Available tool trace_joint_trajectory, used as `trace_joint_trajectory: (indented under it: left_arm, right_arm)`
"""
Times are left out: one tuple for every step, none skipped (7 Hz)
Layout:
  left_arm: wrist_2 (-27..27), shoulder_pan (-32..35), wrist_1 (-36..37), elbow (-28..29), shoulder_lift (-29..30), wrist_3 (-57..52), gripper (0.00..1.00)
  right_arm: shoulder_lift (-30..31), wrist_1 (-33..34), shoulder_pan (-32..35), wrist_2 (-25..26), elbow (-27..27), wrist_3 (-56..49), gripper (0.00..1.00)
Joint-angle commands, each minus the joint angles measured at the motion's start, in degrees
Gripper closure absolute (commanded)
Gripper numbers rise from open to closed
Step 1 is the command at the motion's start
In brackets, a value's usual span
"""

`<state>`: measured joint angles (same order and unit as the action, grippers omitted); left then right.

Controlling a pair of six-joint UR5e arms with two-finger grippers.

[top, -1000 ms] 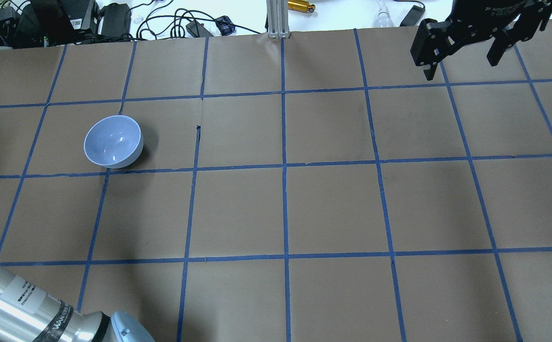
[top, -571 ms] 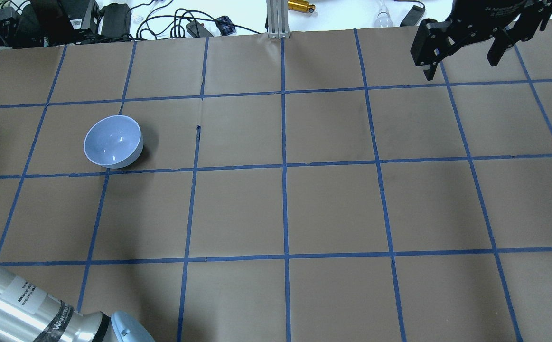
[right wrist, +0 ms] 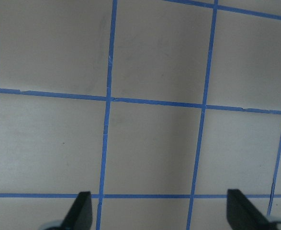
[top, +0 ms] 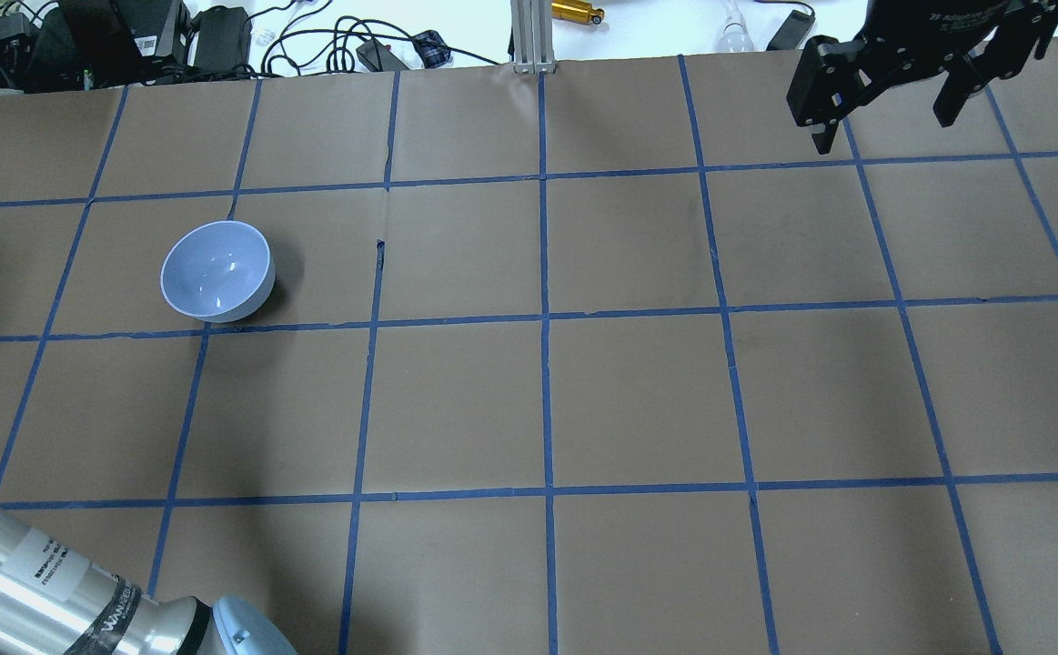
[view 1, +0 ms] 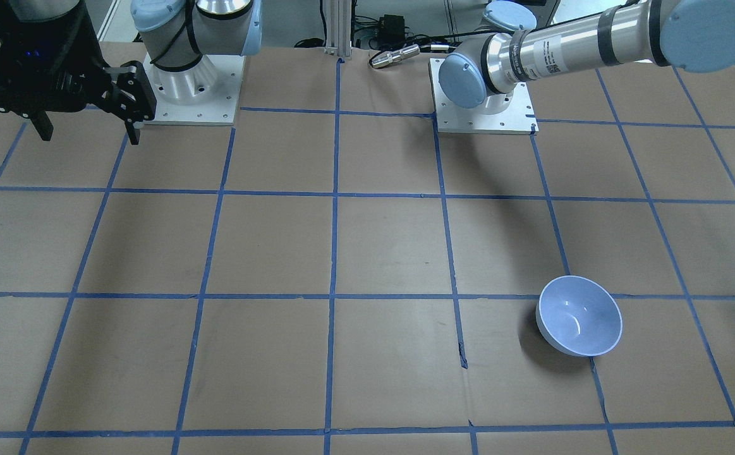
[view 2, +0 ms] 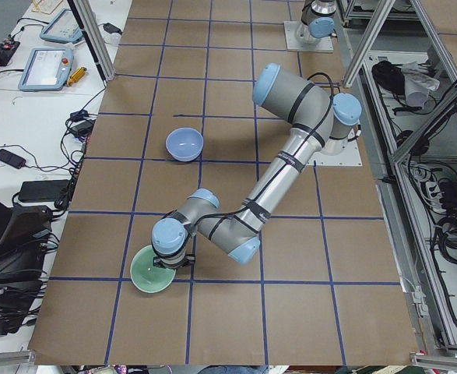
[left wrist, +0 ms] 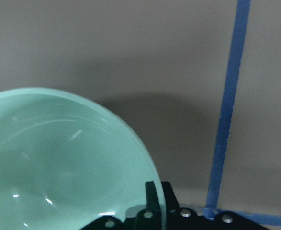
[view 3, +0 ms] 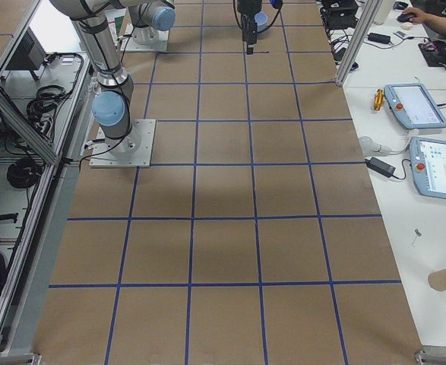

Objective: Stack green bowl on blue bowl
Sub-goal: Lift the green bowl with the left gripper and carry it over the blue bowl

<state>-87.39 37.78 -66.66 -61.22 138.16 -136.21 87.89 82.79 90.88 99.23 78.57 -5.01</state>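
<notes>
Bench [top: 638, 400] under brown paper, marked with a blue tape grid [top: 545, 318].
A white side table [view 3: 412, 251] carries two teach pendants [view 3: 415, 106]; black electronics [top: 128, 36] and an aluminium post [top: 529, 36] stand at the far edge.

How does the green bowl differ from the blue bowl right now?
Colour: the green bowl is pale mint, the blue bowl pale periwinkle. Place: the green bowl sits further out to the robot's left than the blue bowl. Contact: the left gripper is at the green bowl's rim; nothing touches the blue bowl. Both are round, glossy, open side up and look similar in size.
</notes>
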Motion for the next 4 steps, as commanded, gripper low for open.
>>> trace_joint_trajectory:
  left_arm:
    - [-0.1,3.2,-4.8,-0.6,-5.7,0.1,1.0]
    - [0.1,5.9,-7.2,-2.5,-9.5,0.2,1.0]
    - [0.2,9.0,-9.3,-6.8,-14.7,0.3,1.0]
    - [0.4,12.8,-9.4,-12.5,-20.1,1.5,1.0]
  right_arm:
    - [0.0,0.0,0.0,0.0,0.0,0.0,0.0]
    - [0.0,0.0,0.0,0.0,0.0,0.0,0.0]
    - [0.0,0.0,0.0,0.0,0.0,0.0,0.0]
    - [0.0,0.0,0.0,0.0,0.0,0.0,0.0]
